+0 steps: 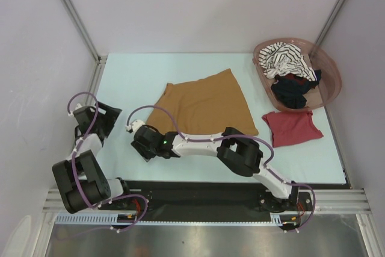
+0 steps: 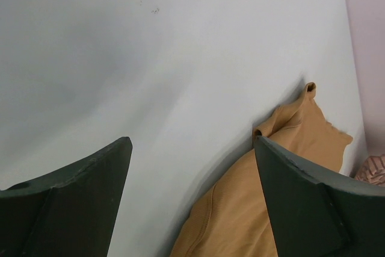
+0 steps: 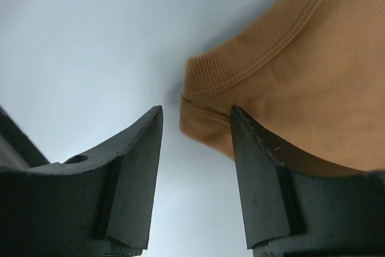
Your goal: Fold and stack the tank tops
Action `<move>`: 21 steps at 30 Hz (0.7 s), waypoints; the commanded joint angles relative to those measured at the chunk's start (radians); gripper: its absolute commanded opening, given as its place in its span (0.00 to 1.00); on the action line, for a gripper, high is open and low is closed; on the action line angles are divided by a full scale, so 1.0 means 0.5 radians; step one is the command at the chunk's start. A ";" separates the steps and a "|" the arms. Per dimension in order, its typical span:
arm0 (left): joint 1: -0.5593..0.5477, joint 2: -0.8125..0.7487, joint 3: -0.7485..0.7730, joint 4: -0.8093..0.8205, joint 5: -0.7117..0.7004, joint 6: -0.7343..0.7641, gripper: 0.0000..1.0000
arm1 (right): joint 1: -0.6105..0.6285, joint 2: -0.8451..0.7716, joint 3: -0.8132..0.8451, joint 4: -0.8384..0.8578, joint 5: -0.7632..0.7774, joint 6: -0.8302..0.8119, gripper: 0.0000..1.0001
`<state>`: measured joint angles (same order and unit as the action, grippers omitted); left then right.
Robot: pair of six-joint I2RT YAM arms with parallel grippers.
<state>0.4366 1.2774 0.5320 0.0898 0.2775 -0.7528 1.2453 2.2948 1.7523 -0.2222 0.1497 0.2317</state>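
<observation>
Mustard top (image 1: pixel 204 105) lay flat mid-table, red top (image 1: pixel 292 127) just right of it, striped top (image 1: pixel 286 58) & black top (image 1: pixel 295 91) in the basket (image 1: pixel 329 64). Soft, light, floppy, I'd guess: pinch hem corners. Left gripper (image 2: pixel 191 142) gaped wide, empty. Right gripper (image 3: pixel 197 112) sat part-open, mustard corner at its tips, ungripped.

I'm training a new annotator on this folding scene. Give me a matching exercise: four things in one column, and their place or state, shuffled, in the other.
Column A
1. mustard-brown tank top
2. dark red tank top
3. striped tank top
4. left gripper

Column B
a. in the basket
b. open, holding nothing
c. spread out in the middle of the table
d. on the table, beside the basket

Pairs: 1-c, 2-d, 3-a, 4-b
</observation>
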 commanded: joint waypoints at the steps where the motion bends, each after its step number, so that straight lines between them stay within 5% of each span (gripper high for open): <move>1: 0.017 -0.076 -0.018 0.078 0.049 -0.022 0.89 | 0.022 0.086 0.186 -0.153 0.124 -0.049 0.53; 4: 0.017 -0.061 -0.024 0.093 0.055 -0.004 0.89 | 0.025 0.089 0.186 -0.172 0.130 -0.055 0.45; 9: -0.023 0.013 0.007 0.097 0.065 0.045 0.87 | 0.022 0.031 0.085 -0.090 0.112 -0.022 0.12; 12: -0.121 0.074 0.074 0.054 0.025 0.085 0.87 | -0.033 -0.119 -0.123 0.176 -0.014 0.070 0.03; 21: -0.388 0.249 0.228 -0.039 -0.076 0.177 0.83 | -0.325 -0.607 -1.065 1.247 -0.621 0.494 0.00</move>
<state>0.2638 1.3830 0.5987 0.0639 0.2649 -0.7006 1.1175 2.0712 1.2732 0.1574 -0.0586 0.3962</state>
